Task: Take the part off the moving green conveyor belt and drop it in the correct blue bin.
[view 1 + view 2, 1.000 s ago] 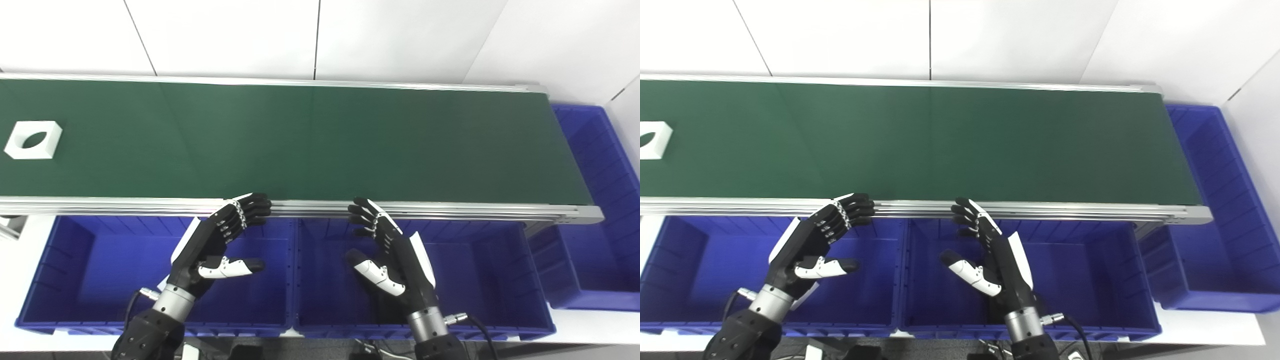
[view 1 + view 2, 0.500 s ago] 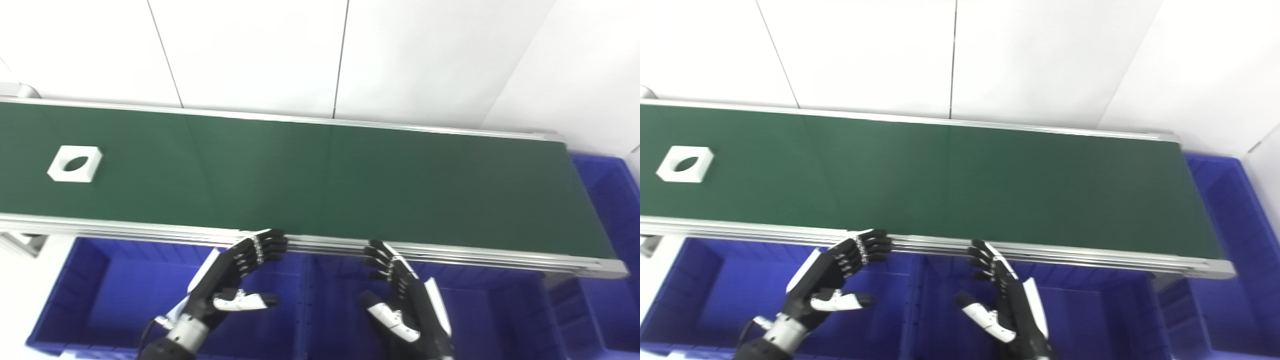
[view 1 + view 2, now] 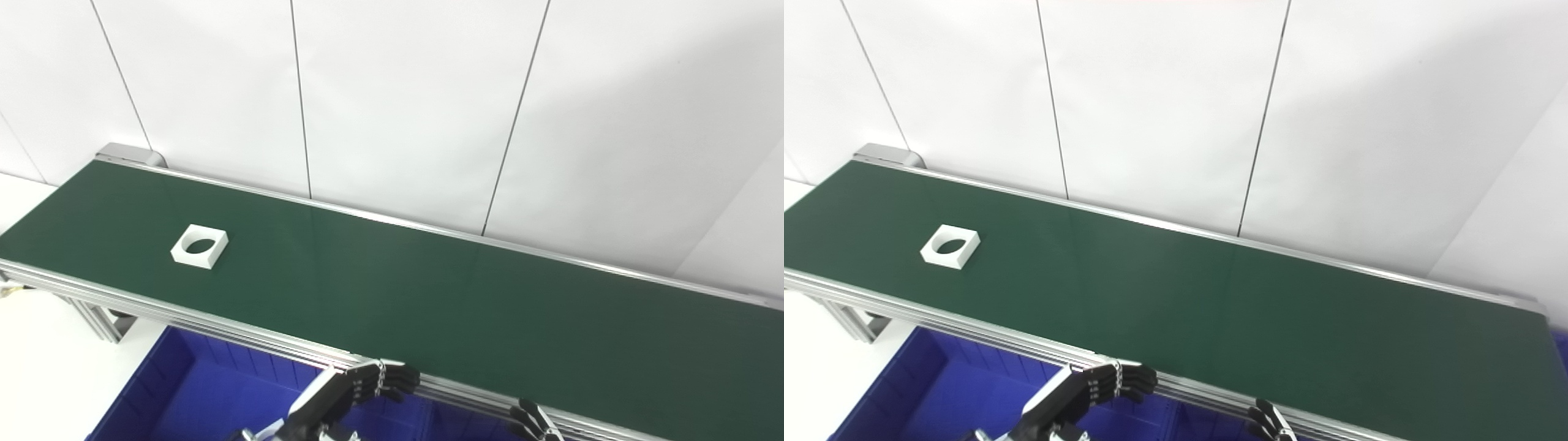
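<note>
White square part with a round hole [image 3: 199, 246] is seen farther along the green conveyor belt [image 3: 429, 300] than before; left hand [image 3: 346, 395] is held empty with fingers spread, right hand [image 3: 536, 424] mostly cropped, state unclear.

Even, bright, diffuse light fills both views, with no hard shadows. The white wall panels [image 3: 404, 104] are close to overexposed on the left and shade to a soft grey gradient toward the far right. The green conveyor belt [image 3: 392, 288] is matte, carrying only a faint pale sheen near its middle and no glare. The white part [image 3: 199, 246] stays crisp, with a thin shadow on its near side. The picture is slightly soft overall. The belt's rails bow slightly, a wide-angle distortion toward the edges.
</note>
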### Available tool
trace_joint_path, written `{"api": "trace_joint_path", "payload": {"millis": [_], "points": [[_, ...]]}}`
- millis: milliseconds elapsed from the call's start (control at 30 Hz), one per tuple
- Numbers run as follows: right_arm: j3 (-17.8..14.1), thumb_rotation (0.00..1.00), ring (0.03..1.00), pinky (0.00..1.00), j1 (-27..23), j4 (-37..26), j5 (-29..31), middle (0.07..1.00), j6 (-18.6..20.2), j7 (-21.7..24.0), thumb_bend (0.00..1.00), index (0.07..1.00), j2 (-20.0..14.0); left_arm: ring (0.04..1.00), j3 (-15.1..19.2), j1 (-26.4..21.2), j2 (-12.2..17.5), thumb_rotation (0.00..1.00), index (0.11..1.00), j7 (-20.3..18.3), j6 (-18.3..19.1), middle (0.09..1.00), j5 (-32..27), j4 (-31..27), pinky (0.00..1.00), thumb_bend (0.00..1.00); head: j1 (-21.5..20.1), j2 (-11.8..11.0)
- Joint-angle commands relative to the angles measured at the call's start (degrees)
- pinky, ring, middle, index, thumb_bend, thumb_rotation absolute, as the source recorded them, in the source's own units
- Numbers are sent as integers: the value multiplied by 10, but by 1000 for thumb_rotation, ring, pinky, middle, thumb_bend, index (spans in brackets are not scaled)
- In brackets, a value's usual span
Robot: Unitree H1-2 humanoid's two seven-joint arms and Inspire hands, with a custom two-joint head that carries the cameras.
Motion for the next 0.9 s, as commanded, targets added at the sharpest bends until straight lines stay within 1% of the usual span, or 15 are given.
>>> {"api": "trace_joint_path", "payload": {"millis": [0,133,200,267,333,367,467,533,567,600,633,700,733,867], "points": [[-2,653,820,724,-9,-4,3,857,-33,1,548,901,6,723,7,-12,15,246,728,11,4,747,16,-42,669,982,6,-4],[-3,659,823,729,-12,1,4,860,-31,1,534,904,8,726,21,-25,48,227,736,9,30,747,51,-101,673,973,20,-9],[-2,658,825,733,-12,1,4,863,-31,1,525,906,10,739,26,-29,59,241,742,12,38,748,70,-120,706,977,24,-11],[-3,663,827,736,-13,2,4,864,-30,1,527,907,11,751,34,-35,71,250,746,14,55,752,88,-142,726,981,30,-13],[-2,673,832,743,-15,6,5,868,-32,1,520,909,12,797,45,-45,86,232,756,14,72,781,97,-165,769,963,32,-14],[-2,673,832,744,-16,7,4,868,-34,1,520,910,12,799,52,-51,94,230,756,13,79,782,101,-176,770,962,32,-14],[-2,673,834,746,-18,10,1,870,-36,-1,492,914,14,798,71,-71,114,205,763,8,125,788,115,-214,767,947,36,-16],[-2,678,832,745,-18,10,0,871,-35,-1,482,917,15,796,83,-87,130,149,765,3,155,794,124,-233,763,934,38,-18],[-1,676,832,747,-18,9,0,872,-34,0,472,920,16,797,88,-94,138,137,766,2,169,797,133,-240,764,929,38,-18],[-1,674,834,749,-18,10,1,874,-33,0,466,922,16,798,93,-102,146,133,766,2,182,798,141,-244,763,928,40,-19],[-1,676,837,753,-19,12,2,876,-33,1,471,925,17,806,98,-109,156,107,766,1,189,801,144,-242,770,925,41,-18],[-1,674,840,757,-21,16,4,880,-36,0,464,927,18,823,110,-120,172,70,771,4,195,812,145,-230,793,911,42,-18],[-1,673,840,757,-21,17,3,881,-37,0,461,929,18,834,115,-123,179,66,774,7,195,819,149,-220,808,907,42,-18],[0,677,848,766,-20,13,7,884,-35,3,447,933,19,862,126,-140,205,77,801,13,191,849,178,-184,816,861,43,-14]]}}
